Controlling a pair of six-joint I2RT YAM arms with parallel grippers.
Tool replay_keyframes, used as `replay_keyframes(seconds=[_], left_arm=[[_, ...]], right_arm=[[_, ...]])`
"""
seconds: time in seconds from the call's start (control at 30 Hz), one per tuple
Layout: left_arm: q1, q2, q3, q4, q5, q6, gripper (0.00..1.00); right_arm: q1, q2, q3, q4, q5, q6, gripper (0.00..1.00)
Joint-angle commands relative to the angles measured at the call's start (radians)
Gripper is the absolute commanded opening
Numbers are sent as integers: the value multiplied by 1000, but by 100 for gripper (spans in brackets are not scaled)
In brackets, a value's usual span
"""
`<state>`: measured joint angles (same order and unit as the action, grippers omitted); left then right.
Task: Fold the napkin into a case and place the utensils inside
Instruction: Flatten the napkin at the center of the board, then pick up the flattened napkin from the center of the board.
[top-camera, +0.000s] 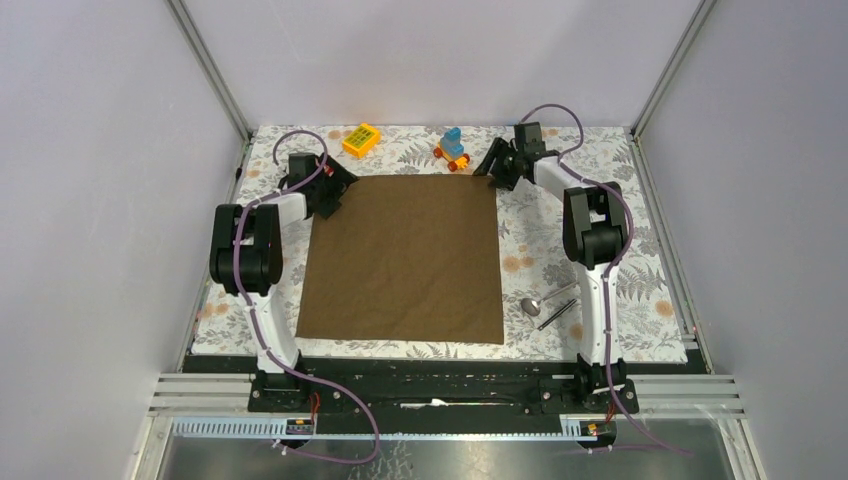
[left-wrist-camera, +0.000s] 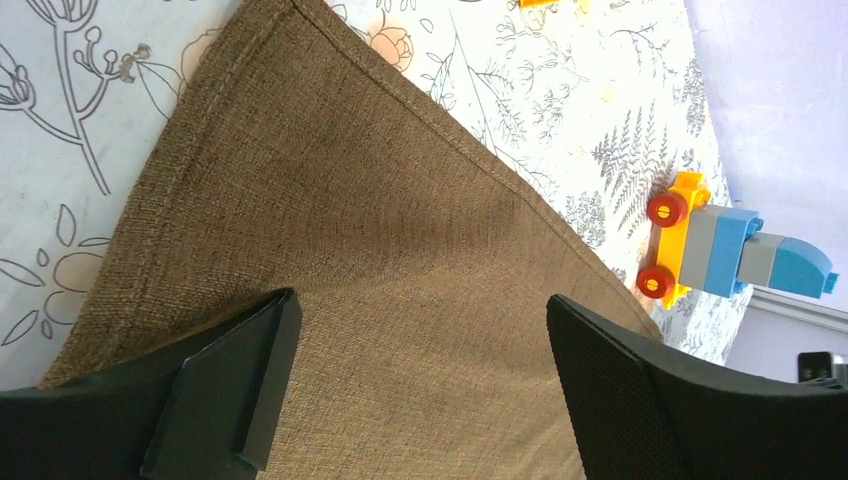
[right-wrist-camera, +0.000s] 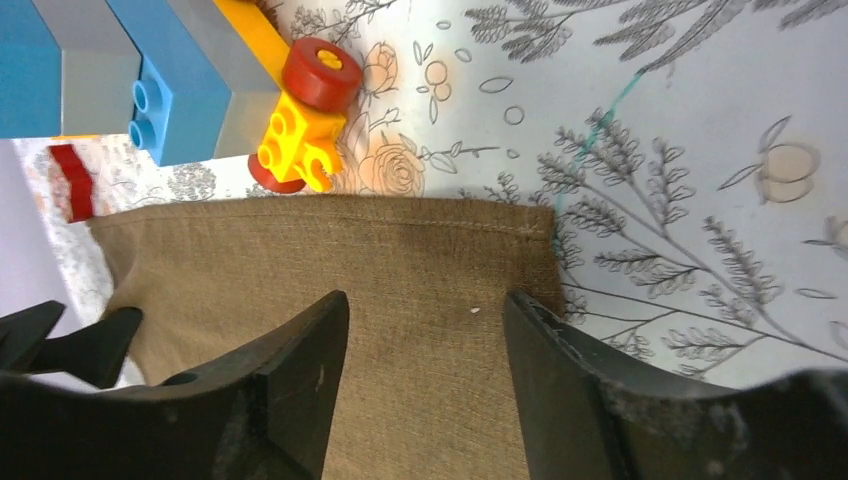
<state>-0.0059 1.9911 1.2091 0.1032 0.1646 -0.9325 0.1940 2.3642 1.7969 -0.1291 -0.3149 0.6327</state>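
The brown napkin (top-camera: 405, 258) lies spread flat on the floral tablecloth, and no case is in view. My left gripper (top-camera: 335, 192) is open over the napkin's far left corner; in the left wrist view its fingers straddle bare napkin (left-wrist-camera: 350, 220) around the gripper's gap (left-wrist-camera: 420, 305). My right gripper (top-camera: 497, 166) is open over the far right corner, with its gap (right-wrist-camera: 425, 300) above the napkin (right-wrist-camera: 400, 250) just inside the hem. The utensils lie right of the napkin near the front: a silver spoon (top-camera: 533, 305) and a dark stick (top-camera: 557, 313).
A blue, grey and yellow toy car (top-camera: 452, 150) stands just beyond the napkin's far edge, close to the right gripper, and shows in both wrist views (left-wrist-camera: 720, 250) (right-wrist-camera: 200, 80). A yellow block (top-camera: 361, 139) sits at the back left. Metal frame posts and walls border the table.
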Motion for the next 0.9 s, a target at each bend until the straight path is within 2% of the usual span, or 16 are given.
replay_keyframes(seconds=[0.0, 0.1, 0.2, 0.27, 0.4, 0.53, 0.6, 0.7, 0.8, 0.87], left_arm=[[-1, -75, 36, -47, 26, 71, 99], [-13, -236, -5, -93, 23, 126, 99], [-38, -434, -84, -191, 23, 165, 99], [-59, -570, -155, -250, 27, 189, 99], [-81, -843, -268, -415, 36, 246, 99], [-95, -1018, -327, -518, 92, 263, 99], [-101, -1077, -359, -535, 121, 253, 99], [-105, -1134, -409, -539, 141, 239, 99], [-106, -1169, -447, -535, 147, 219, 99], [-107, -1184, -466, -520, 165, 212, 99]], right_arm=[[-9, -11, 80, -215, 53, -157, 69], [22, -143, 34, -258, 98, -154, 77], [97, -304, -53, -370, 223, -132, 86], [174, -416, -175, -419, 319, -95, 98], [289, -655, -477, -478, 289, 6, 100], [335, -921, -708, -618, 341, 132, 100], [362, -1046, -807, -685, 334, 223, 97], [435, -1182, -933, -757, 326, 393, 80], [497, -1193, -999, -797, 330, 501, 72], [531, -1168, -1028, -794, 323, 564, 63]])
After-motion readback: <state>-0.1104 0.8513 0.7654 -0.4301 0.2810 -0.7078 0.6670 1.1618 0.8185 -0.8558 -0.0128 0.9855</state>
